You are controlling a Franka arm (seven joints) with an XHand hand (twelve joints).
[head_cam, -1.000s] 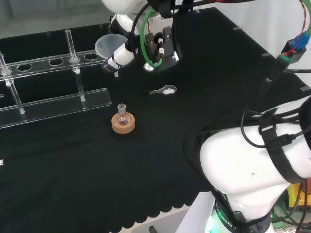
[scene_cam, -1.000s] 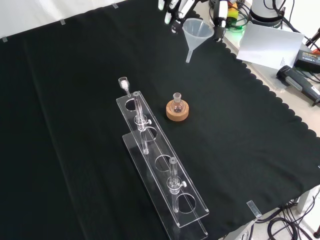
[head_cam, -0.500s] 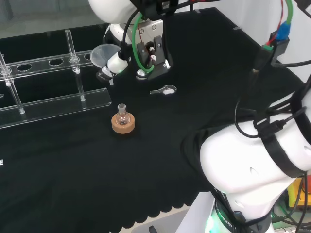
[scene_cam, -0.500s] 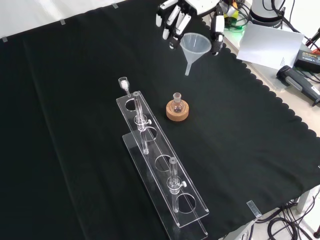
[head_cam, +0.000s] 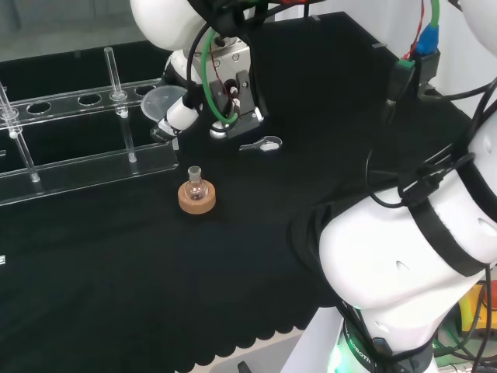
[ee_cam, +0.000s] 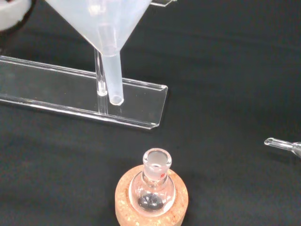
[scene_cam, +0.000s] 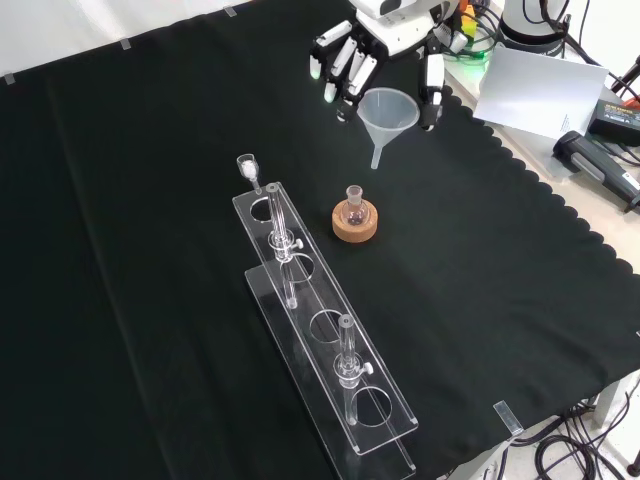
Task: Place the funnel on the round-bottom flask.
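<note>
Half done, roughly: funnel point(scene_cam: 388, 110) is picked up and in the air, pinched at the cone between fingers and thumb of the robot hand point(scene_cam: 345, 66), stem pointing down. Not seated yet. In the front view it hangs above and a bit right of the flask point(scene_cam: 352, 208), clear of the neck; the wrist view has the stem tip point(ee_cam: 115, 96) short of the flask mouth point(ee_cam: 156, 159) and off to one side. Left to do, my read: line the stem up over the neck, lower it in, let go. Neck is narrow, so alignment looks like the risky part. Counts: one funnel, one flask, one cork ring point(scene_cam: 356, 224) under it, flask upright. One clear rack point(scene_cam: 330, 345) on the bench point(scene_cam: 150, 300), left of the flask in the front view, two tubes plainly standing in it there. One small clear scoop-like piece point(head_cam: 262, 144) lies on the cloth right of the flask in the head view.
</note>
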